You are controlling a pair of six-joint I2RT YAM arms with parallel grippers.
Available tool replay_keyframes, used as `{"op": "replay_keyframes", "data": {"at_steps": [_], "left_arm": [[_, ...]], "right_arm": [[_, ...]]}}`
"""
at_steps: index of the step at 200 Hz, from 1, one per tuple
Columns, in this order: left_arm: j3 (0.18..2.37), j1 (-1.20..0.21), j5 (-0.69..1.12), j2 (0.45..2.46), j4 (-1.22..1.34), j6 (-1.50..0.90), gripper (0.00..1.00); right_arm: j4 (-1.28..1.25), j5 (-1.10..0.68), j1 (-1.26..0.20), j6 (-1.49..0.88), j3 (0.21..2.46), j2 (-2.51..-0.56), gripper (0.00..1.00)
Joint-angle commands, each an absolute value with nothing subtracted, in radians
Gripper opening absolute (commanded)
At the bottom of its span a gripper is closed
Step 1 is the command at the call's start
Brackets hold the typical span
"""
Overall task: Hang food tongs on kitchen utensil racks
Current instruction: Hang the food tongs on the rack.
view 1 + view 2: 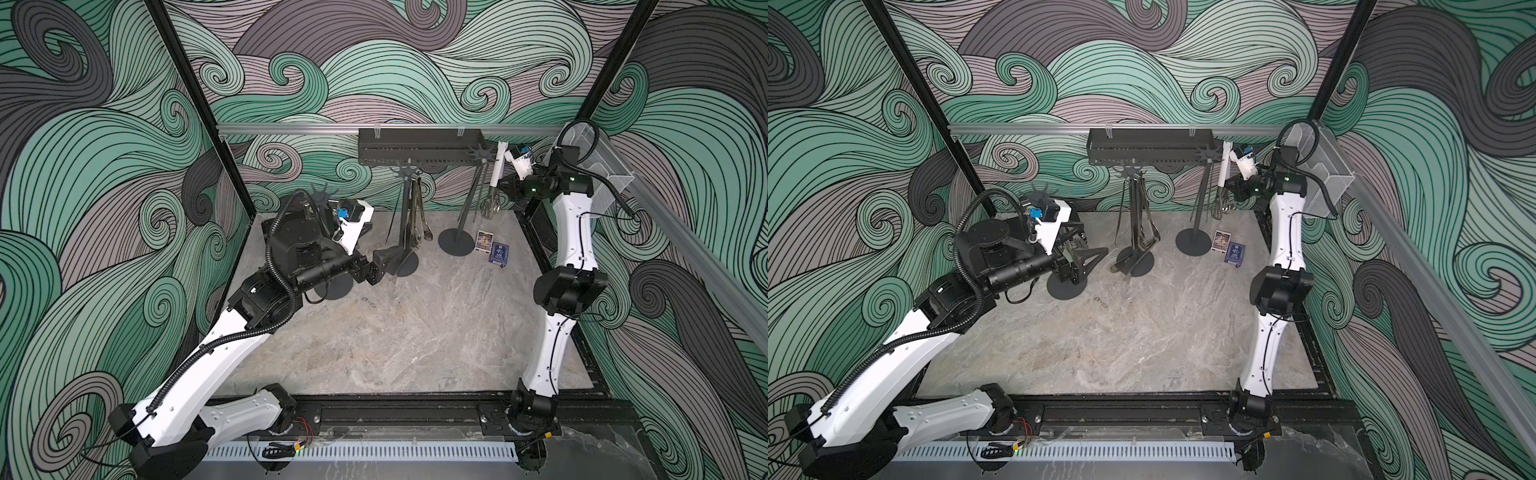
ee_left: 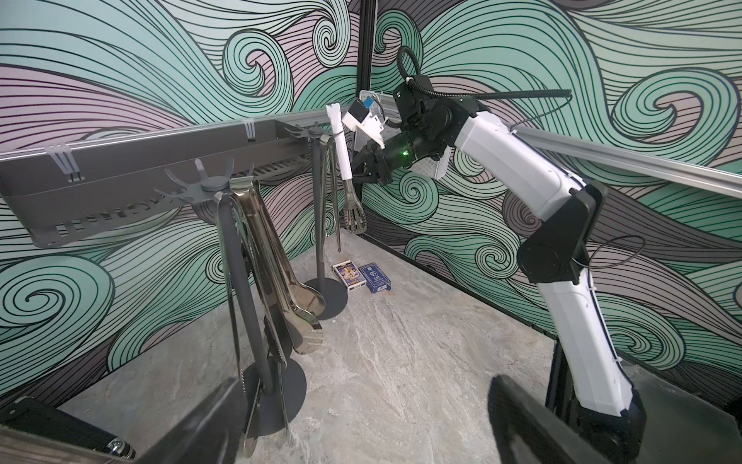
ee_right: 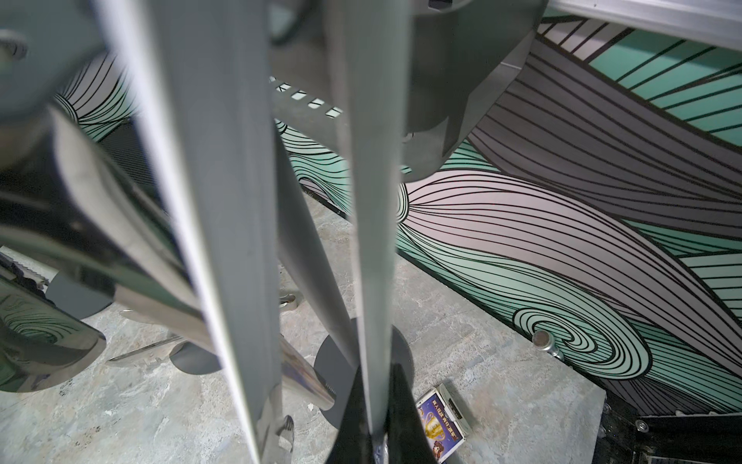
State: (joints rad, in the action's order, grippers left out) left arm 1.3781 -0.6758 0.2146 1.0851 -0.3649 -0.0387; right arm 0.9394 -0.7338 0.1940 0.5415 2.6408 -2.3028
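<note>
My right gripper (image 1: pixel 506 182) is shut on the white-handled food tongs (image 1: pixel 496 168) and holds them upright. Their top is just beside the star crown of the right kitchen utensil rack (image 1: pixel 481 153). In the left wrist view the tongs (image 2: pixel 340 144) hang with the wire claw end down. The right wrist view shows my fingers (image 3: pixel 395 418) clamped on one pale handle arm (image 3: pixel 371 241). A thin pair (image 2: pixel 335 201) hangs on that rack. The middle rack (image 1: pixel 407 171) carries several steel tongs (image 2: pixel 281 281). My left gripper (image 1: pixel 384 266) is open and empty, raised beside the middle rack. The left rack (image 1: pixel 323 194) stands behind my left wrist.
A black slotted shelf (image 1: pixel 419 145) hangs on the back rail above the racks. A wire-mesh basket (image 1: pixel 602 166) is fixed on the right rail behind my right arm. Two card boxes (image 1: pixel 484 241) (image 1: pixel 498 252) lie on the stone top by the right rack's disc foot (image 1: pixel 456 243).
</note>
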Motion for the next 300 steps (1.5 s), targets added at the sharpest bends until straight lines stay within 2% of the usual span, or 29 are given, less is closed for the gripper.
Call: {"op": "replay_keyframes", "data": {"at_steps": [1, 157, 300], "left_arm": [[1.378, -0.666, 0.230, 1.086, -0.341, -0.051, 0.94], [1.365, -0.654, 0.248, 1.085, -0.326, -0.061, 0.94], [1.350, -0.647, 0.271, 1.076, -0.301, -0.077, 0.93]], "right_arm": [[0.934, -0.745, 0.188, 0.526, 2.668, -2.321, 0.00], [0.961, -0.715, 0.162, 0.554, 2.630, -2.344, 0.00], [0.962, -0.635, 0.160, 0.603, 2.419, -2.249, 0.00]]}}
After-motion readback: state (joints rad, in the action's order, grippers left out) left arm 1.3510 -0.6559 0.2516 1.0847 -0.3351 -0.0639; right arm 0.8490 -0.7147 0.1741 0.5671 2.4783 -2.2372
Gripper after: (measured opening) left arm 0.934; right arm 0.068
